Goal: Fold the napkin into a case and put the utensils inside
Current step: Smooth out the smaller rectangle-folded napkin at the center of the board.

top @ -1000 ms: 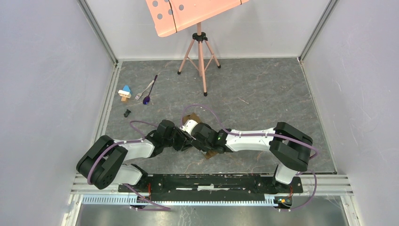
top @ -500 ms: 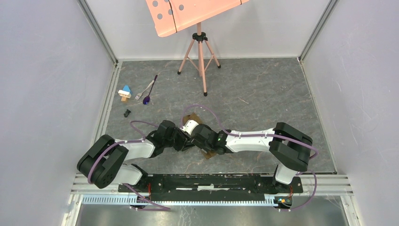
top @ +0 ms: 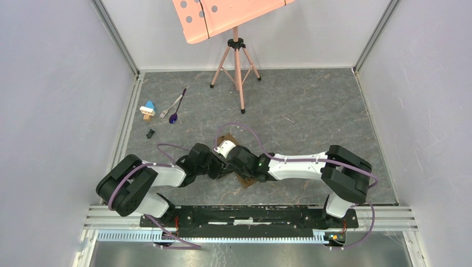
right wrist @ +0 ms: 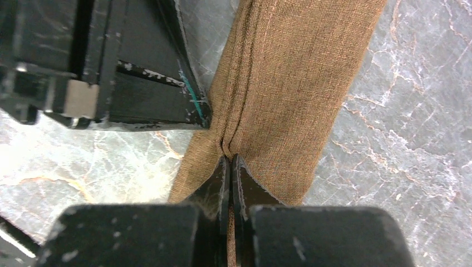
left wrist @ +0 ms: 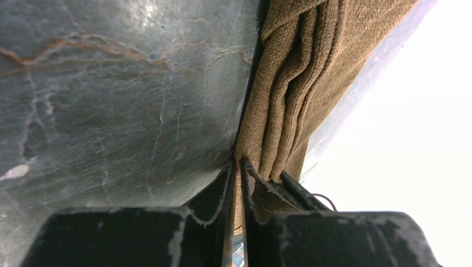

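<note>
The olive-brown napkin (top: 245, 179) lies folded into a narrow layered strip on the marble table, mostly hidden under both wrists in the top view. My left gripper (left wrist: 238, 164) is shut on one edge layer of the napkin (left wrist: 289, 83), whose other folds bulge beside the finger. My right gripper (right wrist: 230, 159) is shut on a pinched ridge of the napkin (right wrist: 295, 83), with the left gripper's fingers (right wrist: 150, 89) just beside it. From above, the left gripper (top: 220, 167) and right gripper (top: 229, 164) meet tip to tip. The fork (top: 171, 105) and purple spoon (top: 173, 117) lie together at the far left.
A small blue, white and tan toy block (top: 147, 109) and a tiny black piece (top: 150, 133) sit near the left rail. A pink tripod stand (top: 237, 61) rises at the back centre. Grey walls enclose the table on three sides.
Both grippers have closed on the cloth, the right from clearly open. The left arm has shifted slightly to the right, and the two wrists sit at about the same height on the napkin.
</note>
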